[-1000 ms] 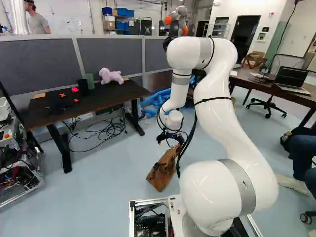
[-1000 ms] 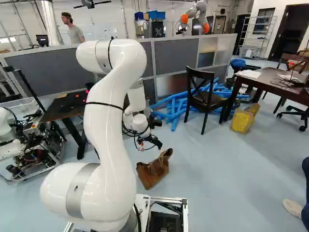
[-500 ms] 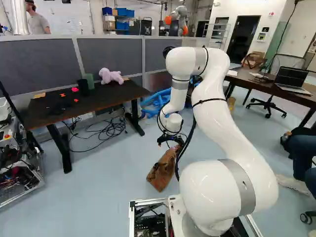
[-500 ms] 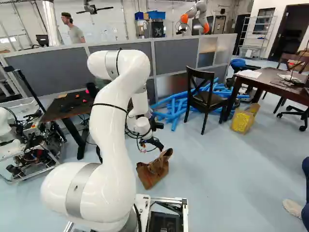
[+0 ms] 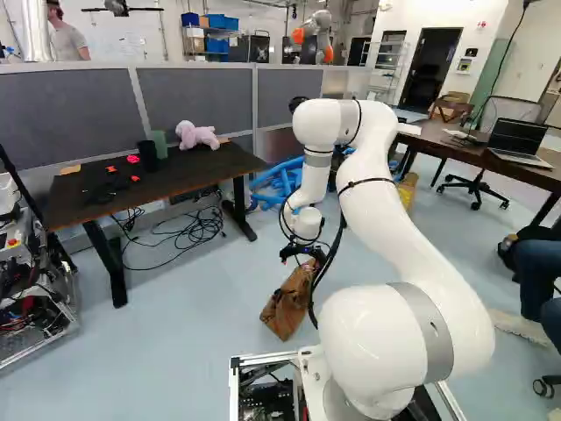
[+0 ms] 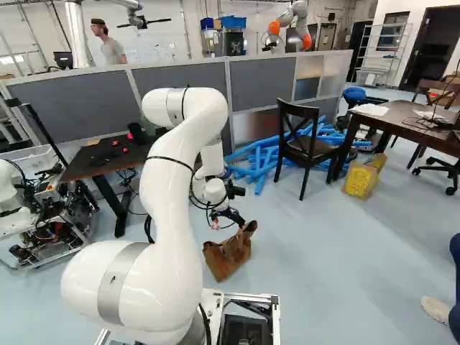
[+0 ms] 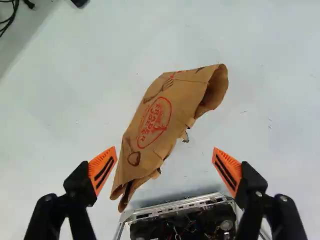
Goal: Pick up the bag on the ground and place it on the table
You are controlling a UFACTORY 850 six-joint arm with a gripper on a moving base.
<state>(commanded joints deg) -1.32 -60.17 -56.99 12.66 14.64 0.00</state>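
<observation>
My black two-fingered gripper (image 7: 165, 156) gapes wide above the crumpled brown paper bag (image 7: 165, 120), slanting from eight o'clock to one on the pale floor (image 7: 265, 165), so descending off-centre could crush it.

In the left base view, dark cables (image 5: 328, 274) just beside the pincer (image 5: 302, 255) hide a strip of the bag (image 5: 285, 309). Most of the bag's inside is out of sight. Well ahead of the pincer, the wrist view cuts off black cords (image 7: 14, 14) and an unidentifiable dark object (image 7: 79, 2); under it, a metal frame (image 7: 175, 206) is cut off too.
</observation>
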